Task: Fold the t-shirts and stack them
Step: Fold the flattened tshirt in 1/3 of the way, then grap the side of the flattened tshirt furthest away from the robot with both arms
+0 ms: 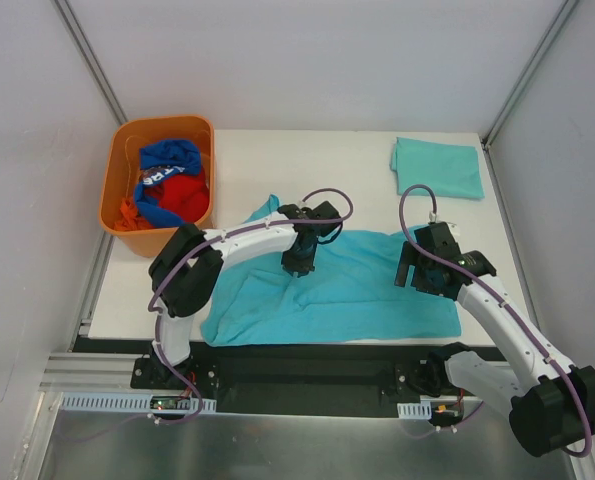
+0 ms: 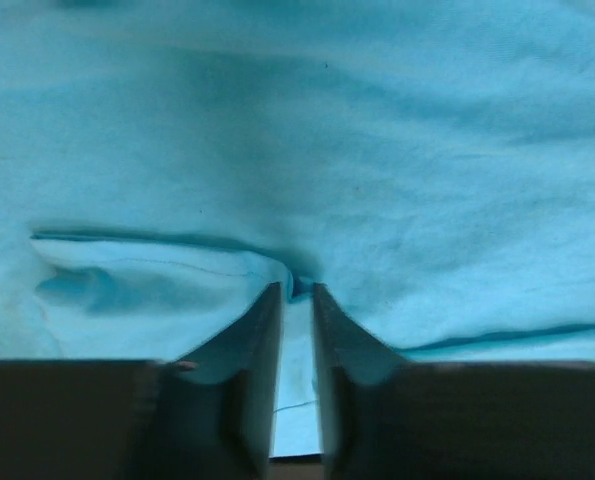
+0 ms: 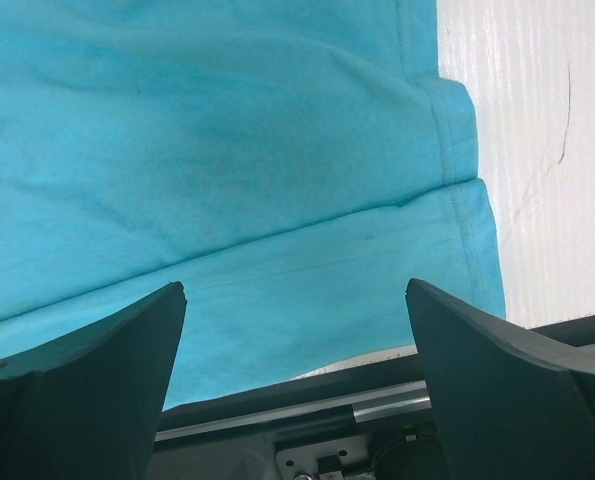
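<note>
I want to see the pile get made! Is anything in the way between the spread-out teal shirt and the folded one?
Nothing visible lies on the table between the spread-out shirt and the folded shirt; only the right arm's purple cable loops above that gap.

I see my left arm [image 1: 247, 238] reaching to mid-table, wrist bent down; the left gripper [image 2: 295, 290] is slightly open just above a fold of the spread t-shirt [image 2: 397, 150]; the right gripper [image 3: 295, 285] hangs wide apart near the near edge's right end.

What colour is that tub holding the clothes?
Orange tub; clearest from the top external view.
</note>
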